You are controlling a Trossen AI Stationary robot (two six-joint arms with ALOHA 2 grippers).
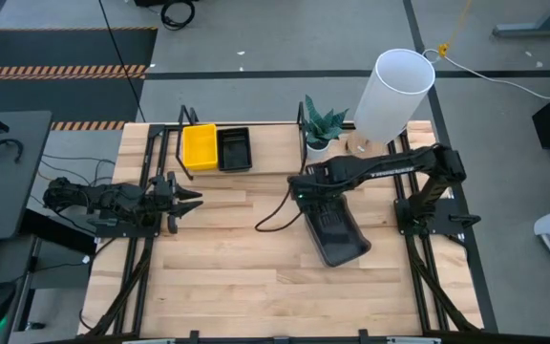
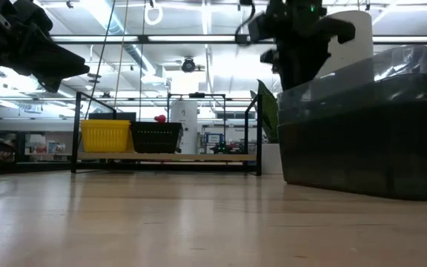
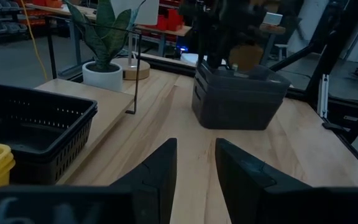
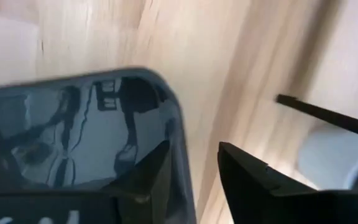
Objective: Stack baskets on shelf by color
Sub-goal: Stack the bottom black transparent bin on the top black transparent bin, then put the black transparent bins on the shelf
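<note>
We have the right end effector over the grey basket's rim on the table, fingers parted astride the wall, not clamped. Yellow basket and black basket sit side by side on the shelf — colour piles. Left end effector waits, slightly parted, empty.

Open tabletop, crowded back edge

Bare planks span the table middle — yellow basket, black basket fill the shelf's left end; potted plant, white cylinder block the right.

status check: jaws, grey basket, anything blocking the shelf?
Right gripper at grey basket rim, jaws parted. Left gripper idle at table's left. Yellow basket and black basket on shelf. Path looks unobstructed.
</note>
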